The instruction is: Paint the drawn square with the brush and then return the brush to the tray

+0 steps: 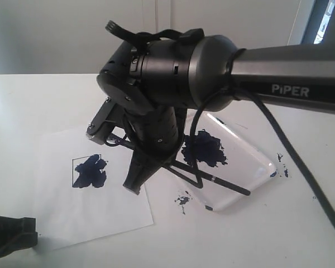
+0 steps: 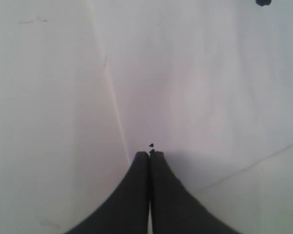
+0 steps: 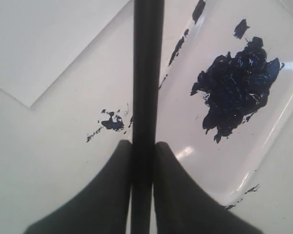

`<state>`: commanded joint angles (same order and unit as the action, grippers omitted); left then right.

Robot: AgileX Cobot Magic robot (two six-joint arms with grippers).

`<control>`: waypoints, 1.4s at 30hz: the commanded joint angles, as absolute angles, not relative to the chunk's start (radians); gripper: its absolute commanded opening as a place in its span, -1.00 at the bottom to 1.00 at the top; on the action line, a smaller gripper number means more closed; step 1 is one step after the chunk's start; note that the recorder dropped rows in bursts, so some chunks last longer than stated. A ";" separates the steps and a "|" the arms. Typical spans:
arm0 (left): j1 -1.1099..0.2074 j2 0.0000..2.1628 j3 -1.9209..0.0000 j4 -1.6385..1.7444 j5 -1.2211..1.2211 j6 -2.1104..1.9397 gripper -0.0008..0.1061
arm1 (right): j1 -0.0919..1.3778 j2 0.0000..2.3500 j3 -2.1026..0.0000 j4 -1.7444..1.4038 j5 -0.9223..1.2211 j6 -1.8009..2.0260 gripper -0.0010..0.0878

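The drawn square (image 1: 90, 171) is on the white paper at the left, smeared inside with dark blue paint. To its right, my right gripper (image 1: 133, 188) (image 3: 143, 144) points down at the table between paper and tray, shut on the brush (image 1: 229, 186) (image 3: 147, 73). The thin black handle runs out to the right across the front rim of the tray (image 1: 262, 162) (image 3: 263, 146). A dark blue paint blob (image 1: 204, 148) (image 3: 237, 90) sits in the tray. My left gripper (image 2: 150, 152) is shut on nothing, held well above the white table.
The paper sheet (image 1: 100, 212) (image 3: 49, 44) covers the left of the white table. Blue splatters mark the table by the tray's front corner (image 1: 183, 198) (image 3: 112, 122) and beyond its right end (image 1: 282, 167). A dark part of the left arm (image 1: 11, 234) shows at the bottom left corner.
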<state>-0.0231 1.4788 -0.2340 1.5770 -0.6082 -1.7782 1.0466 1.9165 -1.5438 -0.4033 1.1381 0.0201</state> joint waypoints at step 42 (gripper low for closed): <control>-0.023 1.479 -0.234 1.579 -0.608 -1.773 -0.99 | 1.066 2.184 -1.644 -0.226 1.013 -0.029 -0.98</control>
<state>-0.0231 1.4788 -0.2340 1.5790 -0.6082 -1.7728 1.0663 2.1844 -1.6436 -0.2261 1.0130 -0.0293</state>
